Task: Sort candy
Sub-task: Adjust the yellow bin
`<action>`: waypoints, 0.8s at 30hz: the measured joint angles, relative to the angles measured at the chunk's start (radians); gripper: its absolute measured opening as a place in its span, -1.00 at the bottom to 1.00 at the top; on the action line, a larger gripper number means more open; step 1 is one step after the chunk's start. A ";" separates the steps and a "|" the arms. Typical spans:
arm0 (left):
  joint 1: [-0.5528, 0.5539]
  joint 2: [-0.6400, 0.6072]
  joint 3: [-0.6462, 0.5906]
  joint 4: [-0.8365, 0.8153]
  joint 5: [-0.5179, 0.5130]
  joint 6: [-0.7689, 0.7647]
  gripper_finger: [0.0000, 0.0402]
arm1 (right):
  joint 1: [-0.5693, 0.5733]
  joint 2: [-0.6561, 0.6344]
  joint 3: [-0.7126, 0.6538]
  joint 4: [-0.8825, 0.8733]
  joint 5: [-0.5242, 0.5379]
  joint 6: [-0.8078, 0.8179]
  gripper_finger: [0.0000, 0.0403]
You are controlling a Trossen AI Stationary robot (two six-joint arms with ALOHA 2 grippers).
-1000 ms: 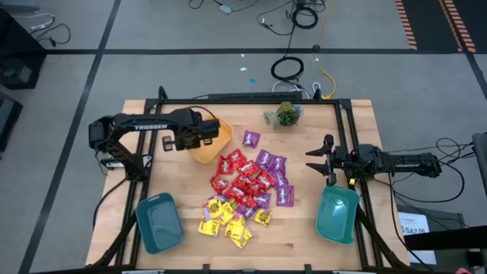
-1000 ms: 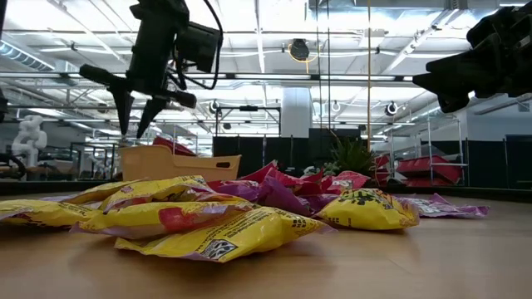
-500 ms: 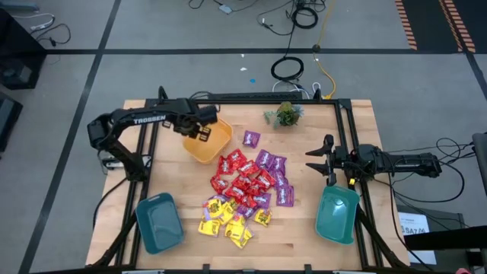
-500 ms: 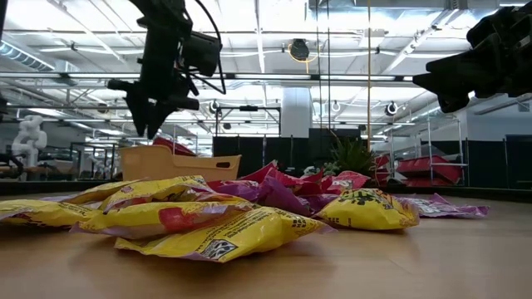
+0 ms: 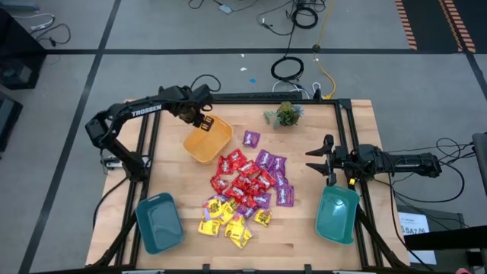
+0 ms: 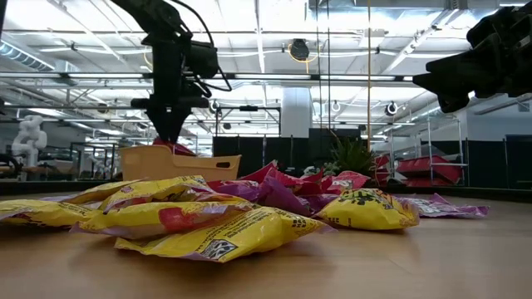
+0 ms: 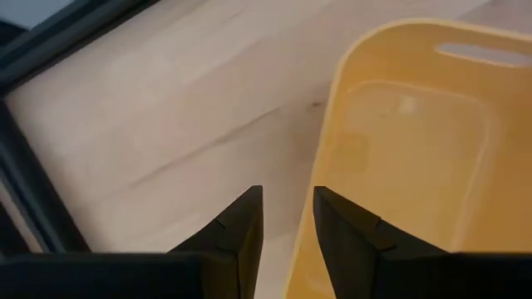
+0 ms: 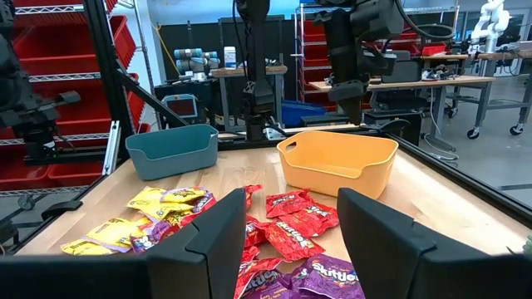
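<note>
The candy (image 5: 245,190) lies in a loose heap mid-table: red packets (image 5: 237,173), purple ones (image 5: 275,176) and yellow ones (image 5: 227,219), with one purple packet (image 5: 251,138) apart. My left gripper (image 7: 287,208) points down over the far left corner of the orange bin (image 5: 211,144), its fingers a narrow gap apart with nothing between them. In the low view its fingertips (image 6: 170,137) hang just above the bin's rim (image 6: 179,154). My right gripper (image 8: 291,224) waits level at the table's right edge (image 5: 316,156), open and touching nothing.
One teal bin (image 5: 160,222) stands at the near left and another (image 5: 337,215) at the near right. A small green plant (image 5: 285,114) sits at the far edge. The black frame rails (image 5: 346,137) run along the table's sides.
My left gripper has swung toward the table's far edge, from over the orange bin's left side to its far left corner, and has rolled about its own axis while staying pointed down. The bin and the candy have stayed put.
</note>
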 joint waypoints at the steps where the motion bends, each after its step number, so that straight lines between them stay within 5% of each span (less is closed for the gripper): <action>1: 0.000 0.000 0.000 0.001 0.000 0.018 -0.41 | 0.000 0.000 0.000 0.000 0.000 0.000 -0.09; 11: -0.001 0.000 -0.010 0.034 0.044 0.063 -0.41 | 0.000 0.000 0.000 0.000 0.000 0.000 -0.09; 24: -0.013 0.000 -0.173 0.161 0.087 0.066 -0.41 | 0.000 0.000 0.000 0.000 0.000 0.000 -0.09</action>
